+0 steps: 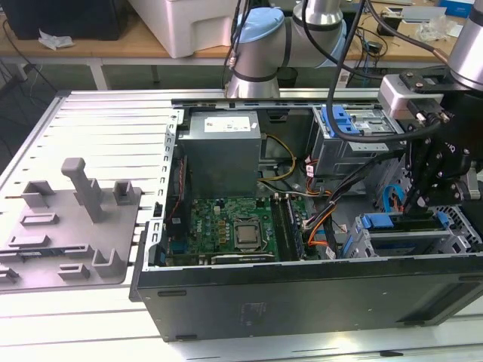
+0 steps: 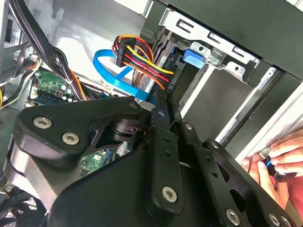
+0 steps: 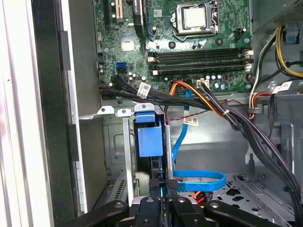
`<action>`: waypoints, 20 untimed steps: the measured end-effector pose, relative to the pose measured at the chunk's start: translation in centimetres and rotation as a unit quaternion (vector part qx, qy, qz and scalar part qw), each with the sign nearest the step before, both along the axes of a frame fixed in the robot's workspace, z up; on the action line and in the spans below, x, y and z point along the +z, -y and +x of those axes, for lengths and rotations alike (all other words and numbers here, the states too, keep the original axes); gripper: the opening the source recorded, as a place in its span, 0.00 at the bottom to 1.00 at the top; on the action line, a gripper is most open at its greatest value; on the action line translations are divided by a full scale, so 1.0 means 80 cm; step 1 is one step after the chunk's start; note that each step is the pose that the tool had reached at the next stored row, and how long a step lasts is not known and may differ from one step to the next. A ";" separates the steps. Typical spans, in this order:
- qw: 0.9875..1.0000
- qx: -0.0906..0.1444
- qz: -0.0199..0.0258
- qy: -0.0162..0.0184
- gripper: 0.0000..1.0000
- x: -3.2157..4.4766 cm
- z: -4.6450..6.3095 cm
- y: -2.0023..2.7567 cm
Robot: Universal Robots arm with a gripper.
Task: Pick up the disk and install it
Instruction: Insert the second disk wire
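Gripper [image 3: 161, 185] pinching disk [image 3: 147, 142] edge-on, lowering it into drive cage [image 3: 120, 156] slot. Install step underway, likely. Seating needing straight push, clearing blue cable [image 3: 199, 178].

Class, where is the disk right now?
The disk sits in the drive cage at the case's corner on the exterior view's right, directly under the gripper.

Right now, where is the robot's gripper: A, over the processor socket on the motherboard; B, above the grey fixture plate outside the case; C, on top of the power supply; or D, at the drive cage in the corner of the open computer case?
D: in the exterior view the gripper reaches down to the drive cage at the case's corner, on that view's right, clear of the motherboard.
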State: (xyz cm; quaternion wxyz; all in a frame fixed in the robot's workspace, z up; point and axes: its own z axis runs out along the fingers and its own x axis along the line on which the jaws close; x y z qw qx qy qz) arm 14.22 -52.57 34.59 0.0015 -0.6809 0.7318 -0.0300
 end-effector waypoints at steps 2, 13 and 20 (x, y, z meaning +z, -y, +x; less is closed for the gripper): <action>1.000 0.000 0.000 0.000 0.16 -0.0008 0.000 0.0000; 1.000 0.000 0.000 0.000 0.16 -0.0035 0.001 0.0000; 1.000 0.000 0.000 0.000 0.16 -0.0066 0.001 0.0000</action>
